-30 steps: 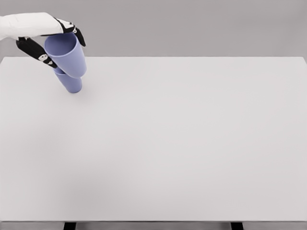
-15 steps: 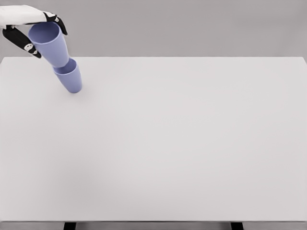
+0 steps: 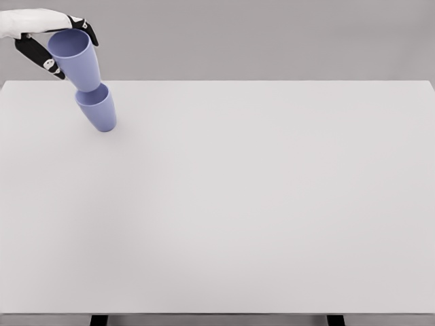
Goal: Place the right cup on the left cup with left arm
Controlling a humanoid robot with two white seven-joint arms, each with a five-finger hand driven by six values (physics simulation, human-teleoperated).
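Held cup [image 3: 76,60] has shifted slightly right, base dipping toward the rim below | left hand [image 3: 42,30] wraps its upper rim, fingers clasped around it | standing cup [image 3: 97,109] sits on table [image 3: 272,204] just below-right of the hand

Far-left rear of white rectangular table [image 3: 272,204]: held blue plastic cup [image 3: 76,58] directly above standing blue plastic cup [image 3: 98,109], in left hand [image 3: 47,34].
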